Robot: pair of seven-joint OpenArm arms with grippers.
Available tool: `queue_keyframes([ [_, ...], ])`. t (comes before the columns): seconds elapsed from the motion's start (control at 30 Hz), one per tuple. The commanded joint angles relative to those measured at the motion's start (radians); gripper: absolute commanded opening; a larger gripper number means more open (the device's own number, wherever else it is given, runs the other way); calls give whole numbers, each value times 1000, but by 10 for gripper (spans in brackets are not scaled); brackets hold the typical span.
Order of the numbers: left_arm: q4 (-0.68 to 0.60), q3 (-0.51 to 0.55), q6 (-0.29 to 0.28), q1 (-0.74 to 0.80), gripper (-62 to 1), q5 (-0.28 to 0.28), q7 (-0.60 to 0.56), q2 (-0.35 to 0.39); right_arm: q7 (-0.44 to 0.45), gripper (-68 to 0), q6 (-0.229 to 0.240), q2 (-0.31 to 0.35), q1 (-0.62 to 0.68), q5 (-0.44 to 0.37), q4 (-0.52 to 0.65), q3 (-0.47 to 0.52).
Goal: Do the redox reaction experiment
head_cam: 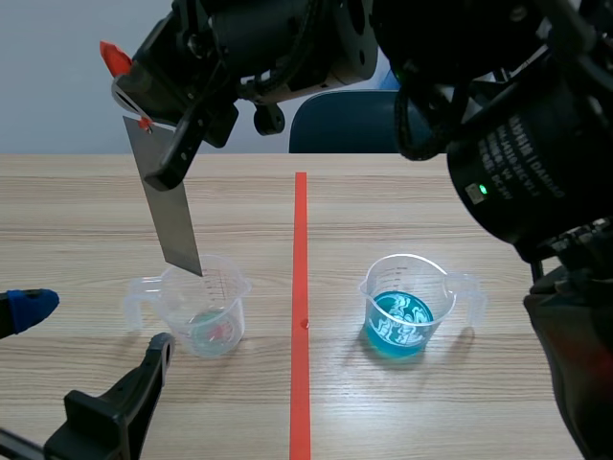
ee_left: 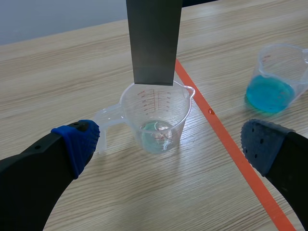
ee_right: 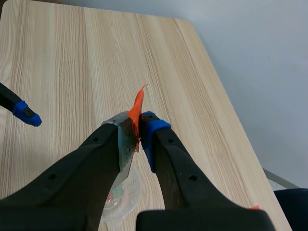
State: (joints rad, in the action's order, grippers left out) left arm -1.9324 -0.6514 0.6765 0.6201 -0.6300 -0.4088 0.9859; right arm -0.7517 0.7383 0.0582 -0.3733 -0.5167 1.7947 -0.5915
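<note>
One blue-liquid cup point(head_cam: 402, 321), scene and left-wrist views only

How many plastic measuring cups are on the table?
2. The nearly empty cup stands left of the tape line, beneath the metal strip; the cup with blue liquid stands right of it. None seems hidden.

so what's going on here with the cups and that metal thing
The right gripper is shut on a metal strip, holding it over the near-empty clear cup, lower end at the rim, not yet in the liquid. The left gripper is open beside that cup, gripping nothing. A cup of blue liquid stands untouched across the tape line.
</note>
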Motion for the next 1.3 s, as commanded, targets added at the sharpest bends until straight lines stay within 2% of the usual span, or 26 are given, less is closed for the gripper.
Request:
queue_keyframes([
  [0.0,-6,3,-6,-2,14,4,-14,-5,23,-669,7,-3,-23,-1,-7,1],
  [0.27,-6,3,-6,-2,14,4,-14,-5,53,-669,7,-3,-23,27,-53,-22],
  [0.47,-6,3,-6,-2,14,4,-14,-5,103,-669,7,-3,-23,111,-90,-78],
  [0.8,-6,3,-6,-2,14,4,-14,-5,192,-669,7,-3,-20,220,-148,-118],
  [1.27,-6,3,-6,-2,14,4,-14,-5,330,-669,7,-3,-20,319,-290,-132],
])
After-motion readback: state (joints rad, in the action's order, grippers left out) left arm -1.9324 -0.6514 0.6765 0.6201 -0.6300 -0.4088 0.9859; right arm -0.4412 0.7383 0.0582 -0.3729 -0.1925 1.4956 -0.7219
